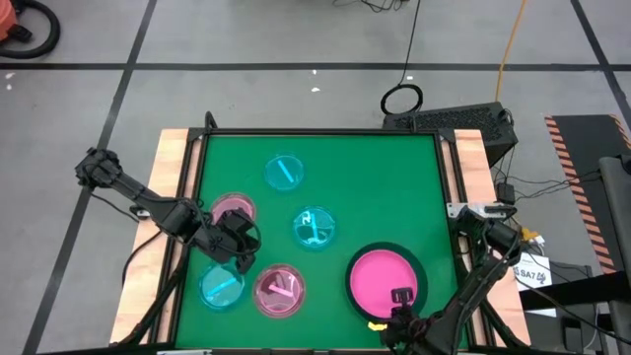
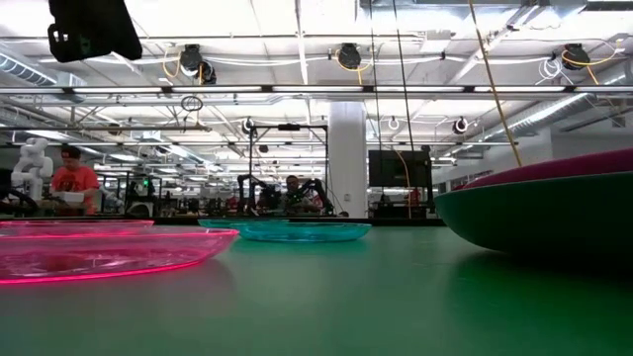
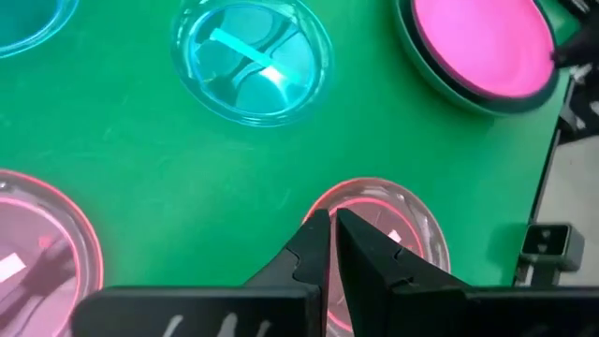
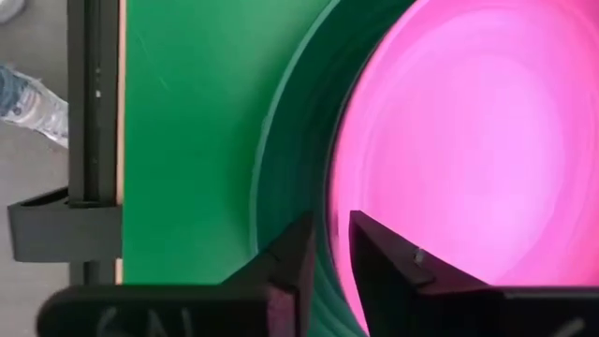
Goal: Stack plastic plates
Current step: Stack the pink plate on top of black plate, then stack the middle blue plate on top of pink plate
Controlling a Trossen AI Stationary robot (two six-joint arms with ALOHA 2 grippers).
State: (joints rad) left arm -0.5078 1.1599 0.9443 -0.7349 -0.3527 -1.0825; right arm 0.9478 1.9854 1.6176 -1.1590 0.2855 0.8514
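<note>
An opaque pink plate point(image 1: 380, 278) lies inside a large dark plate point(image 1: 418, 264) at the table's near right. My right gripper point(image 1: 399, 301) is at their near rim, its fingers close together astride the pink plate's edge point(image 4: 329, 201). Three translucent cyan plates point(image 1: 284, 173) point(image 1: 315, 228) point(image 1: 222, 287) and two translucent pink ones point(image 1: 234, 210) point(image 1: 279, 291) rest flat on the green mat. My left gripper point(image 1: 237, 251) is shut and empty, held high above the table in the low view point(image 2: 94, 30), over the near pink plate's rim point(image 3: 374, 192). My right gripper has the opaque pink plate's near rim point(image 4: 333, 225) between its two fingers, one finger point(image 4: 384, 257) over the pink face and the other point(image 4: 290, 257) over the dark plate's sloping wall. The fingers come from above. The pink plate lies in the dark plate.
A black frame rail point(image 4: 94, 122) and wooden border point(image 1: 173, 197) run round the green mat. Bare mat lies at the far right point(image 1: 394, 177). In the low view the dark plate point(image 2: 544, 213) stands close on the right and a pink plate point(image 2: 99, 252) on the left.
</note>
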